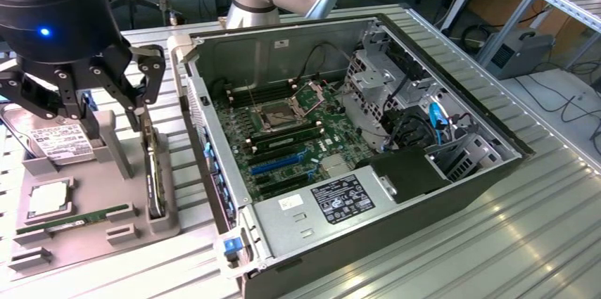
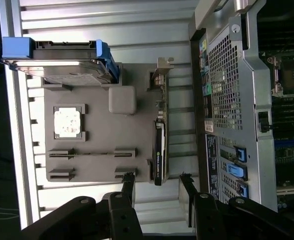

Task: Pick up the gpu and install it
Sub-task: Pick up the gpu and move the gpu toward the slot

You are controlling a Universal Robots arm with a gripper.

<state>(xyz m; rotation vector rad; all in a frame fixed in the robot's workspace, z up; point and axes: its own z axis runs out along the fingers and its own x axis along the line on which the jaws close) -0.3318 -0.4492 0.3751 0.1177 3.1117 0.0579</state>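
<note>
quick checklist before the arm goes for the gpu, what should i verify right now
1. End effector open and empty: ok, its jaws stand wide.
2. gpu standing on edge in the gray holder: ok.
3. Both fingers straddle the gpu: ok in the wrist view, with one on each side and apart from it.
4. Neighbours clear of the grasp: ok, the hard drive and memory stick sit elsewhere on the holder.
5. Computer case open with the motherboard exposed: ok.
6. Target slot free of cables: cannot tell.
</note>
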